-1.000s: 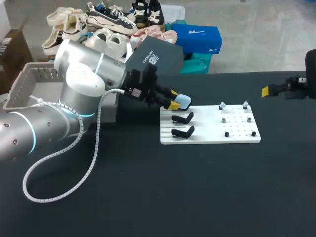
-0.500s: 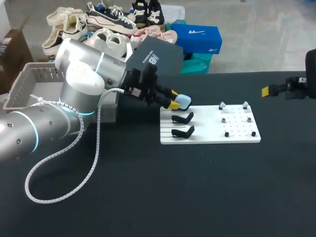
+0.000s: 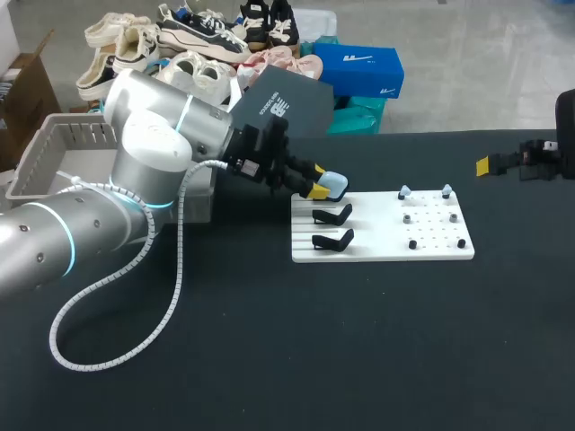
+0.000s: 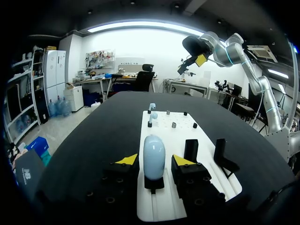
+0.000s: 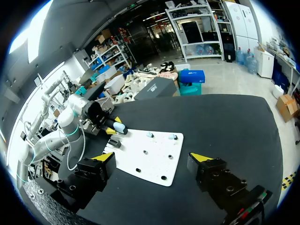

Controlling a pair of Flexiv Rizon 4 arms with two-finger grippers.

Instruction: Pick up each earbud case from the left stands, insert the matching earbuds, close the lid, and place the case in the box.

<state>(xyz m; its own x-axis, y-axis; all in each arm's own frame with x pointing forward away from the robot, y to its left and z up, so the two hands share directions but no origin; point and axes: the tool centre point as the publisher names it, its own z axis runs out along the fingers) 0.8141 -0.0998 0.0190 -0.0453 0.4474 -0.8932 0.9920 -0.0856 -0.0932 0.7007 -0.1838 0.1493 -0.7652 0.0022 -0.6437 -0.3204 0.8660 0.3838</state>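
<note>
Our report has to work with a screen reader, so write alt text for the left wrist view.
The left arm's two yellow-tipped fingers stand open on either side of a pale blue oval earbud case, not touching it. The case sits upright on a black stand at the near end of a white rectangular board. Two empty black stands sit beside it.

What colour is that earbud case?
The earbud case is pale blue, clearest in the left wrist view.

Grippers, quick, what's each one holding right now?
Left gripper: open, straddling the case, not touching it.
Right gripper: open, empty.
</note>
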